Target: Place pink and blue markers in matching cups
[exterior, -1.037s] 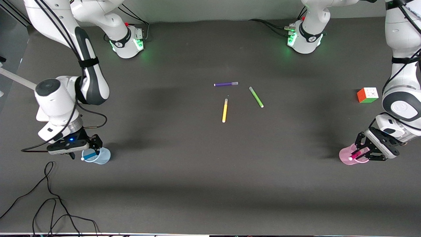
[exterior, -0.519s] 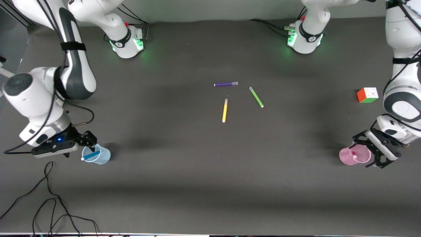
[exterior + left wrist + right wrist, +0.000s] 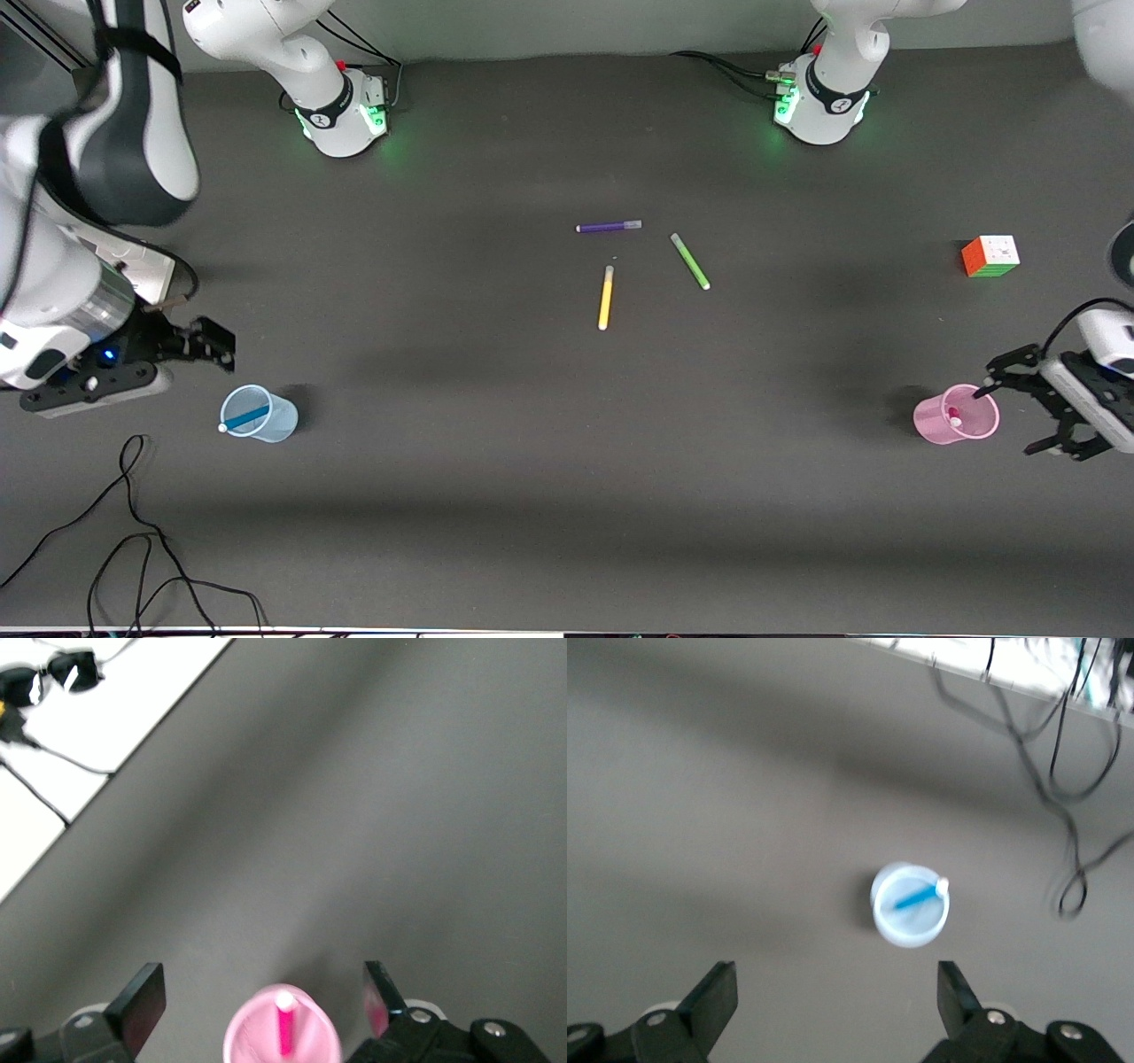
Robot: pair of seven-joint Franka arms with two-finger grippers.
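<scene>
The pale blue cup (image 3: pixel 266 422) stands upright toward the right arm's end of the table, and the blue marker (image 3: pixel 244 417) leans inside it with its white tip at the rim. In the right wrist view the cup (image 3: pixel 911 920) and marker (image 3: pixel 917 896) lie below and ahead of my right gripper (image 3: pixel 835 988). That gripper (image 3: pixel 221 347) hangs open and empty, off the cup. At the left arm's end the pink cup (image 3: pixel 939 424) holds the pink marker (image 3: pixel 954 414). My left gripper (image 3: pixel 1003 423) is open just beside it, and its wrist view shows cup (image 3: pixel 252 1041) and marker (image 3: pixel 285 1032) between the spread fingers.
A purple pen (image 3: pixel 609 227), a green pen (image 3: pixel 690 261) and a yellow pen (image 3: pixel 606 298) lie mid-table. A colour cube (image 3: pixel 990 256) sits toward the left arm's end. Black cables (image 3: pixel 133 549) trail at the front edge at the right arm's end.
My left gripper opened, the pink marker dropped into the pink cup, and the gripper drew back. The right arm lifted away from the blue cup, which keeps its marker.
</scene>
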